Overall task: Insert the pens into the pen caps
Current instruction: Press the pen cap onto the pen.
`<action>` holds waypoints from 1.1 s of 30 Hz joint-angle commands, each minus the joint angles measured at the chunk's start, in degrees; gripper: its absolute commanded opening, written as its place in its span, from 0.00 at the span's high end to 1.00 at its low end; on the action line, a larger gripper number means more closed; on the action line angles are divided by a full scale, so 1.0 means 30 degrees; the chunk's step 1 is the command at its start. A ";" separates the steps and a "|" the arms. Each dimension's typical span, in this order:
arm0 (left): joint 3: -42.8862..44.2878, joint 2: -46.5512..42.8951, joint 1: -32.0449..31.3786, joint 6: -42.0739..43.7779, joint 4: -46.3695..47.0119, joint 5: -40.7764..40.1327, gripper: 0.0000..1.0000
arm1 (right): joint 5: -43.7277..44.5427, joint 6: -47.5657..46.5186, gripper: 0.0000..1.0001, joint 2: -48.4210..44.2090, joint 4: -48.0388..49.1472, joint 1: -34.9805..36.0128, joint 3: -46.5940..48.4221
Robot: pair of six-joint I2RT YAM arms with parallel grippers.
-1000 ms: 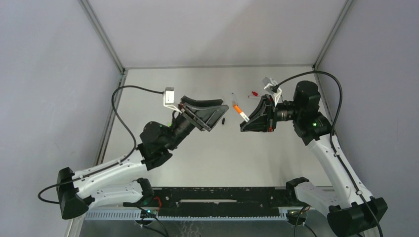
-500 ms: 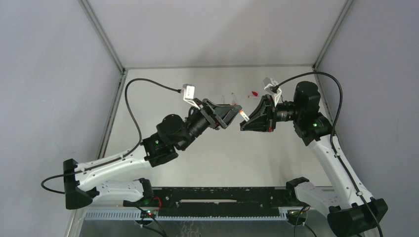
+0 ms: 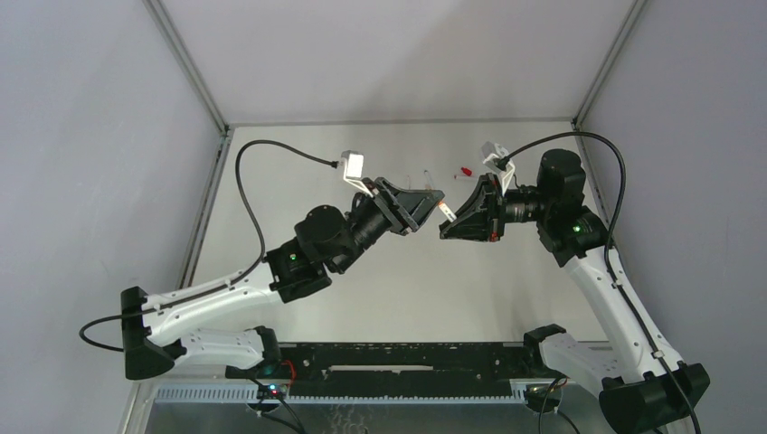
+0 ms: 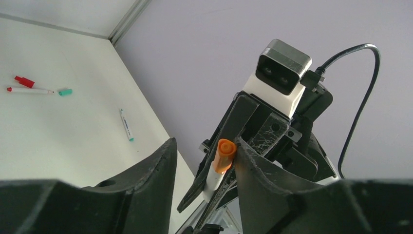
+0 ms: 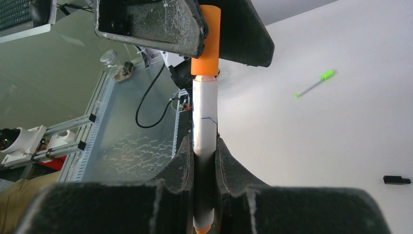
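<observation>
Barrel of orange pen [image 5: 204,112] clamped in my right gripper [image 5: 204,144], left gripper [image 4: 205,144] open around its orange cap [image 5: 210,61] top centre, reckon it's light, slick plastic, so pinch mid-cap.

pens [image 5: 204,122] [image 5: 315,83] [image 4: 30,89] [image 4: 126,125]: 4 | pen caps [image 5: 207,44] [image 5: 395,180] [image 4: 24,81] [image 4: 65,91]: 4 | hands [image 4: 204,146] [image 5: 204,146]: 2

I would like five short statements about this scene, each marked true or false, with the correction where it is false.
1. The right gripper clamps the white barrel of the orange pen. True.
2. The left gripper is shut tight on the orange cap. False: a gap shows on one side of the cap.
3. A green pen lies on the table. True.
4. The black cap sits on a pen. False: it lies alone on the table.
5. The orange cap lies on the table. False: it sits on the held pen's end.
</observation>
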 commanded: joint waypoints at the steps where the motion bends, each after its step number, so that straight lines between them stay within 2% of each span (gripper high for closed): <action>1: 0.1364 0.0133 -0.0107 0.0033 -0.0053 -0.0262 0.52 | 0.0051 -0.0430 1.00 -0.0259 0.0160 -0.0107 0.0051; 12: 0.1264 0.0007 -0.0107 0.0149 -0.0295 0.0000 0.68 | -0.0156 -0.0093 1.00 -0.0244 0.0395 -0.0107 0.0048; 19: 0.0700 0.0024 -0.0052 0.1325 0.1015 0.1482 0.77 | -0.0776 0.0699 1.00 -0.0190 0.1056 -0.0125 0.0036; 25: -0.0463 0.0017 0.0582 0.2507 0.3421 0.5454 0.86 | -0.1720 0.1553 1.00 -0.0167 0.1787 -0.0195 0.0037; 33: -0.1461 0.0259 0.1631 0.3628 0.5804 1.0445 0.89 | -0.3030 0.3347 1.00 -0.0395 0.3121 -0.0005 0.0052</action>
